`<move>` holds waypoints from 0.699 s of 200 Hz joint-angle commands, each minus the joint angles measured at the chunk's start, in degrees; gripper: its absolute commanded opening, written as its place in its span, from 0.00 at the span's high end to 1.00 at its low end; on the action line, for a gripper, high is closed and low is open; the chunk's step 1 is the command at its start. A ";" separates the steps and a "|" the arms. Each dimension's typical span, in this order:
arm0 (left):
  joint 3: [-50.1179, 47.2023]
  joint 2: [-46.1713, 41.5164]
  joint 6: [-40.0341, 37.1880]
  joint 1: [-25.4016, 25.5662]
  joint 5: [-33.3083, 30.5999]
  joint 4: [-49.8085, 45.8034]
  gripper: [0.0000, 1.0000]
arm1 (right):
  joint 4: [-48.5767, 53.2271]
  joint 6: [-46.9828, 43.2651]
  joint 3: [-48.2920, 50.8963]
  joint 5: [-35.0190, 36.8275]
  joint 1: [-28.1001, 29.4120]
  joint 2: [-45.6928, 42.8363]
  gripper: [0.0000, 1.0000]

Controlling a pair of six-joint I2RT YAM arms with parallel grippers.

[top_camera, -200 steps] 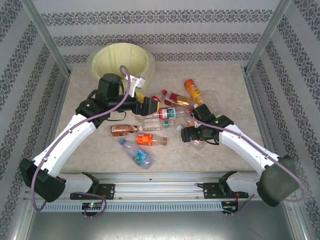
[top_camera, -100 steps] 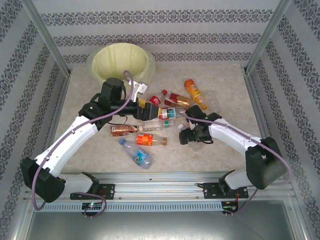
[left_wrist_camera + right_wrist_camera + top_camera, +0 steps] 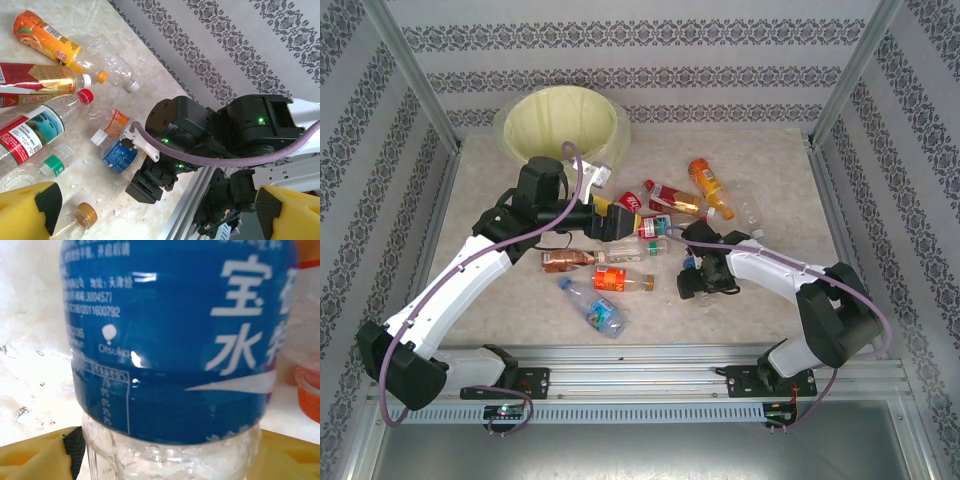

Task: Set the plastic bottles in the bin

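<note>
The left gripper (image 3: pixel 623 222) hovers with its pads spread wide above the plastic bottles (image 3: pixel 612 280) scattered mid-table, apart from the bin (image 3: pixel 510 128) in the far-left corner, while the right gripper (image 3: pixel 694 272) straddles a blue-labelled bottle (image 3: pixel 170 340), though I cannot tell whether it pinches it.

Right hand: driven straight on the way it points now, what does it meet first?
The blue-labelled bottle, lying between the right hand's yellow fingers, close up in the right wrist view. Nothing sits in front of it. Whether the fingers touch it, the picture does not settle.
</note>
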State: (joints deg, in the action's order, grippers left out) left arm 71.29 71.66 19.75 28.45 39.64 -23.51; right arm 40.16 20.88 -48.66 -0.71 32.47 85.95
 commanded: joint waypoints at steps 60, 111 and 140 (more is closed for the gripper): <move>-1.99 -2.05 -0.02 0.64 -2.05 3.38 0.00 | -1.52 0.24 1.27 1.31 2.22 -2.69 0.38; -2.91 -1.97 2.63 0.65 -4.64 4.92 0.00 | -3.67 -0.93 2.17 -3.69 2.95 -15.75 0.40; -3.54 -1.38 5.73 0.65 -5.40 6.40 0.00 | -6.19 -1.54 1.65 -8.14 3.30 -23.58 0.41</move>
State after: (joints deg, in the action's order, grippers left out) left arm 68.36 70.65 21.91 28.45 35.51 -20.88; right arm 36.77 20.62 -46.98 -4.08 34.83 67.59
